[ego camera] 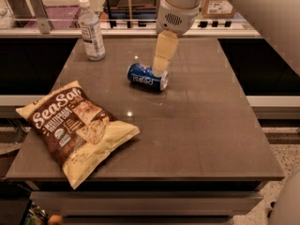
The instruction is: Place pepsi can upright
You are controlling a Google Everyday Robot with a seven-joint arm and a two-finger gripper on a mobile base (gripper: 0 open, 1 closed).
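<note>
The pepsi can (pixel 146 77) is blue with white lettering and silver ends. It lies on its side on the brown table (pixel 201 125), a little behind the middle. My gripper (pixel 161 69) hangs from the white arm coming in from the top. Its cream-coloured fingers point down and reach the can's right end from behind.
A clear water bottle (pixel 91 30) with a white cap stands at the table's back left. A brown and cream chip bag (pixel 77 128) lies flat at the front left. A counter with boxes runs behind the table.
</note>
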